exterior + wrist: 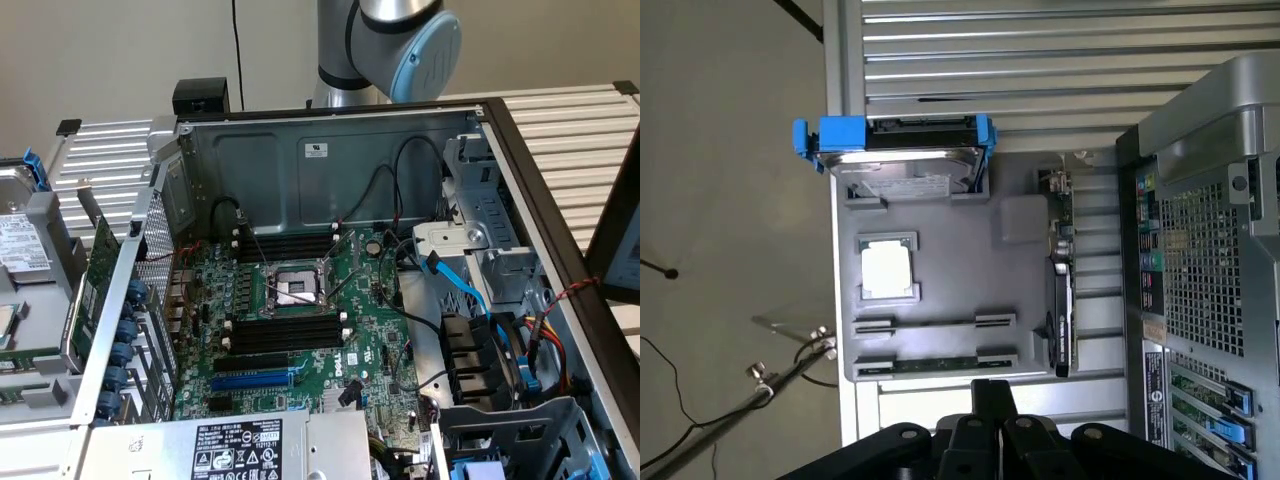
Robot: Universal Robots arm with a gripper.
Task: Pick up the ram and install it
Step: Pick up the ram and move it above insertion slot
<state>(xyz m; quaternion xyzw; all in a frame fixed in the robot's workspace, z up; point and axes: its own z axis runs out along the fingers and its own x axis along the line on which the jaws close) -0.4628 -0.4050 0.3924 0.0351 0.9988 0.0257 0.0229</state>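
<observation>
The word DELL can be read for certain on the motherboard in the exterior view. In the exterior view, a black-and-white power supply label (pixel 235 447) nearer the camera than the processor socket (pixel 297 287) carries rows of certification marks and fine print. A small white sticker (pixel 318 148) on the case wall beyond that socket and a white hard drive label (pixel 22 245) far to the socket's left in the exterior view hold print that is likewise too fine to make out.

Robotics lab: opened PC case (pixel 300 170), slatted metal bench (pixel 570 120), robot arm (pixel 400 40).
</observation>
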